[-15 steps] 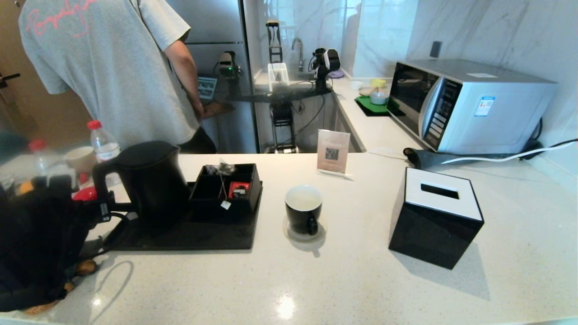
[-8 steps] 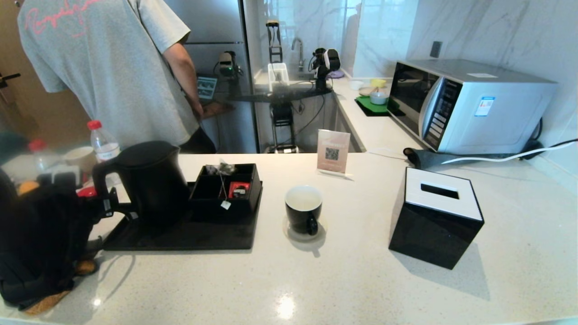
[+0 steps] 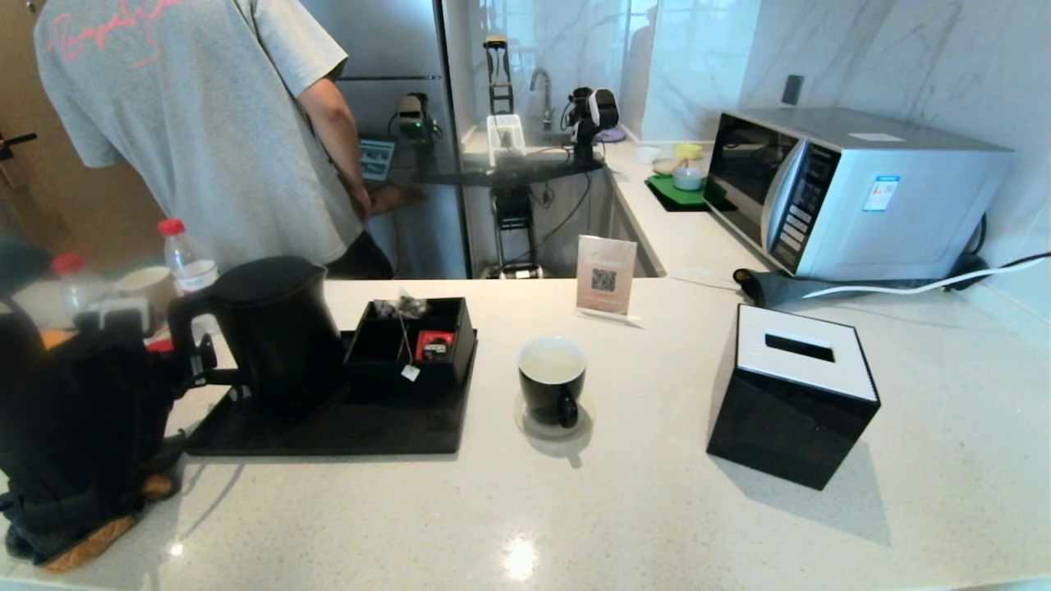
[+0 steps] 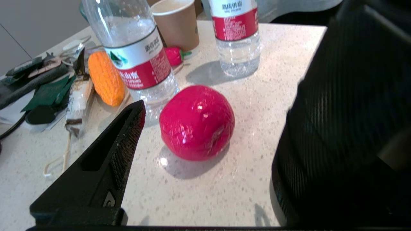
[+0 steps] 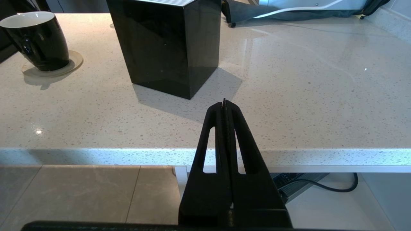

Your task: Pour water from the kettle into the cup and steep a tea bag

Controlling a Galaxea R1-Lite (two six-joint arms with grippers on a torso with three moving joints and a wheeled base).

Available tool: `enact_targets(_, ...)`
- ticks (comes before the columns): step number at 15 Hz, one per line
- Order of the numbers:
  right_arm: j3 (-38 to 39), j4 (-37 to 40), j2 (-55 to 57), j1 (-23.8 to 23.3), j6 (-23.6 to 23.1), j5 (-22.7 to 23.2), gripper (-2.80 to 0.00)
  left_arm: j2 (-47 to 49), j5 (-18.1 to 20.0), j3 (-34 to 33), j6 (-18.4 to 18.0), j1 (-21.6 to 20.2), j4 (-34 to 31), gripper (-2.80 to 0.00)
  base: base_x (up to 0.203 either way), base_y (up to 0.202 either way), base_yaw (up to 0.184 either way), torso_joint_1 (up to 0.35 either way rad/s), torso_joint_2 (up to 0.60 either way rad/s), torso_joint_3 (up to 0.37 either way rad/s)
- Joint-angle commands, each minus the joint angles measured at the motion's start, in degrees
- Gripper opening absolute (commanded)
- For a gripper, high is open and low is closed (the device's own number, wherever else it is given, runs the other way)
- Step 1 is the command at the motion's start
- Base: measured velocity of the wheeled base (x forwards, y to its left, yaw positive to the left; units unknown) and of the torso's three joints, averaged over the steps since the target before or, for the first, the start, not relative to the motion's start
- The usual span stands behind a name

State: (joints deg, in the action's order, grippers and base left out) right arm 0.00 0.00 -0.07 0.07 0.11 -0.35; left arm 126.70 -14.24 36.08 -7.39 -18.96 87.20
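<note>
The matte black kettle (image 3: 271, 328) stands on a black tray (image 3: 328, 427) at the left. My left gripper (image 3: 197, 365) is right beside its loop handle, open, with one finger (image 4: 123, 134) showing and the kettle's black bulk (image 4: 350, 122) on the other side. The black cup (image 3: 552, 379) sits on a coaster mid-counter, with a white (image 3: 552, 359) inside. The tea bag (image 3: 402, 308) lies on a black organiser box, its string hanging to a small tag (image 3: 410, 373). My right gripper (image 5: 224, 103) is shut and empty, at the counter's front edge.
A black tissue box (image 3: 792, 394) stands right of the cup, with a microwave (image 3: 854, 193) behind it. A red apple (image 4: 196, 122), two red-labelled bottles (image 4: 138, 54), a paper cup (image 4: 176, 25) and a toy corn (image 4: 106, 78) crowd the left end. A person (image 3: 205, 123) stands behind the counter.
My left arm has drawn back towards the left, and its gripper has stayed at about the same height beside the kettle handle. Kettle, cup and tea bag have not moved.
</note>
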Motion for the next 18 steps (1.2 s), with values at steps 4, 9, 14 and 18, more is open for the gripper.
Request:
enact_targets(4,0.0,0.0,0.1,0.0,0.1,-0.1,-2.8,1.3,0.0,3.1,-0.1,0.1,2.8,0.0,0.0,0.0,0.0,0.0,0.0,0.0)
enact_targets(9,0.0,0.0,0.1,0.0,0.0,0.0,-2.8,1.7,0.1,7.3,-1.2,0.1,2.8,0.0,0.0,0.0,0.0,0.0,0.0,0.0)
enact_targets(14,0.0,0.0,0.1,0.0,0.0,-0.1,-2.8,1.7,0.1,7.8,-1.3,0.2,2.8,0.0,0.0,0.0,0.0,0.0,0.0,0.0)
enact_targets(18,0.0,0.0,0.1,0.0,0.1,0.0,-2.8,1.8,0.1,7.8,-1.3,0.4,2.8,0.0,0.0,0.0,0.0,0.0,0.0,0.0)
